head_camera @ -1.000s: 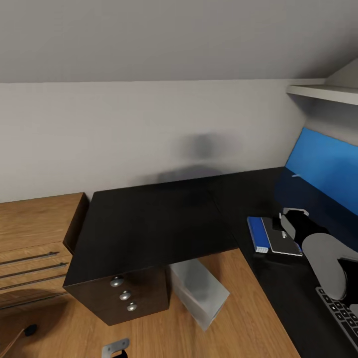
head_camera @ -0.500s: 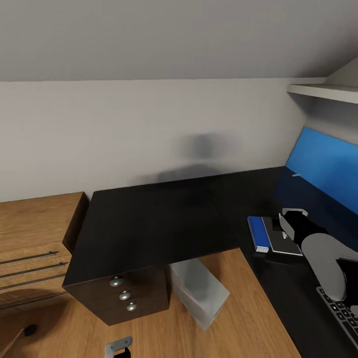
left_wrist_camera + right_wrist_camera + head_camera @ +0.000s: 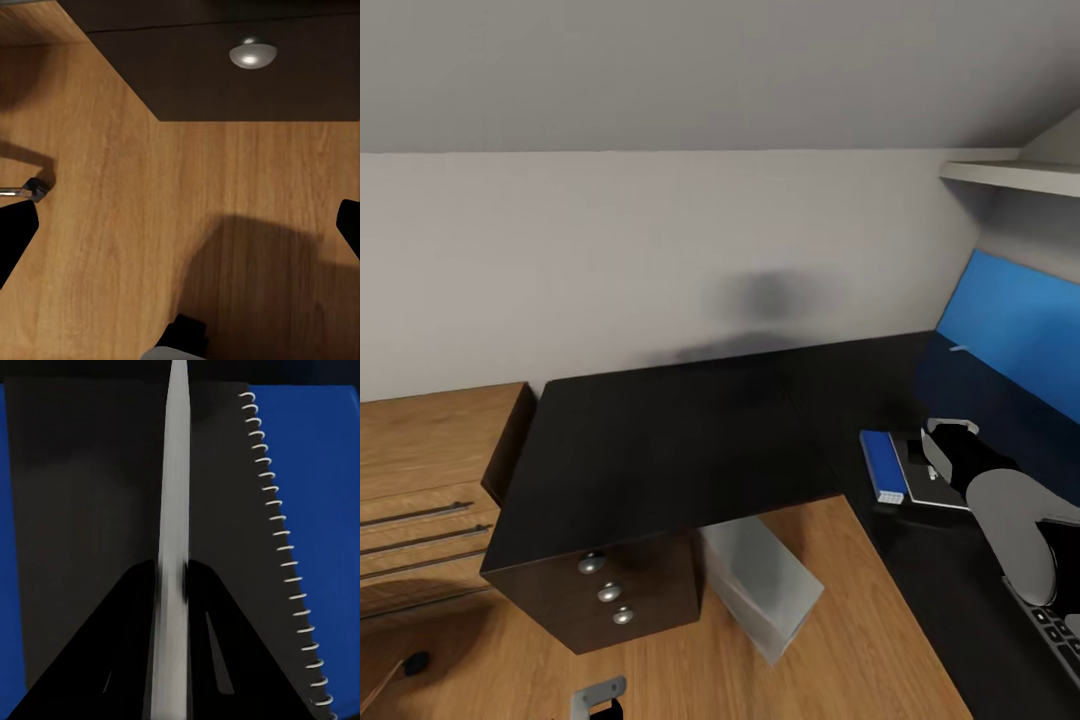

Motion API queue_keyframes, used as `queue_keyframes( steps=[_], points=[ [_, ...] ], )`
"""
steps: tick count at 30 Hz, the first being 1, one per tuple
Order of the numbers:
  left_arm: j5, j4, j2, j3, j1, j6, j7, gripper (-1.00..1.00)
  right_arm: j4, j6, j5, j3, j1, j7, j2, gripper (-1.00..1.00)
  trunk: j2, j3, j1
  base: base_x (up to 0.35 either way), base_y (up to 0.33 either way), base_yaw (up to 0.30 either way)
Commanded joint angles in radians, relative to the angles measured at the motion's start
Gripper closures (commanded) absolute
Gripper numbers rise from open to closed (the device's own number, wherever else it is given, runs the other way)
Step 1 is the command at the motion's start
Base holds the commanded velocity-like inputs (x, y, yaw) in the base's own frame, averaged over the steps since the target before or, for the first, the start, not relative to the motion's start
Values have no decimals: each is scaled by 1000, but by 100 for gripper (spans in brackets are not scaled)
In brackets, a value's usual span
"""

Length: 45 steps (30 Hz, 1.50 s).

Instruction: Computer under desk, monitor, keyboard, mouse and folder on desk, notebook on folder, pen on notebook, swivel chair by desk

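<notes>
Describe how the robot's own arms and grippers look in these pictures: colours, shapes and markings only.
In the head view the right arm has a rounded light-grey shell, a black wrist section and a small white edge near the tip. The right wrist view shows the right gripper as two matte black wedge-shaped fingers. In the left wrist view the left gripper's fingers are plain black. No cables or markings show.

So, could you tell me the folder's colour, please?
Bright blue folder, clearest in the head view.

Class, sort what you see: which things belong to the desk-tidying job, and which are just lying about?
Job: desk, computer, folder, notebook, pen, keyboard.
Lying about: wooden chest, shelf.
</notes>
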<state>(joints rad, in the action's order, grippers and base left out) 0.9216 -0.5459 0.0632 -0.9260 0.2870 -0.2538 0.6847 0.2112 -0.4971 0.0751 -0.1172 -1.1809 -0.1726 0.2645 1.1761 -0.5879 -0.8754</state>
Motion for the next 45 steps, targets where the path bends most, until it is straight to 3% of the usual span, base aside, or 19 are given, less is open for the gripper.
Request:
queue_keyframes(
  steps=[1,6,39,40,45],
  points=[
    [10,-2,1,-9,1,-5,6,-100,2,-4,6,-9,0,1,-1,100,8,-4,-4,0,0,0],
    [10,-2,1,-8,1,-5,6,-100,2,-3,6,-9,-1,1,-1,100,43,-20,-23,0,0,0],
    [10,-2,1,-10,1,-5,6,-100,4,2,8,-9,-1,-2,-2,100,43,-20,-23,0,0,0],
    [10,-2,1,-10,1,-5,6,-100,4,2,8,-9,0,-2,-2,-100,43,-20,-23,0,0,0],
    [10,-2,1,-10,1,-5,6,-100,4,2,8,-9,0,-3,-2,-100,43,-20,-23,0,0,0]
  ],
)
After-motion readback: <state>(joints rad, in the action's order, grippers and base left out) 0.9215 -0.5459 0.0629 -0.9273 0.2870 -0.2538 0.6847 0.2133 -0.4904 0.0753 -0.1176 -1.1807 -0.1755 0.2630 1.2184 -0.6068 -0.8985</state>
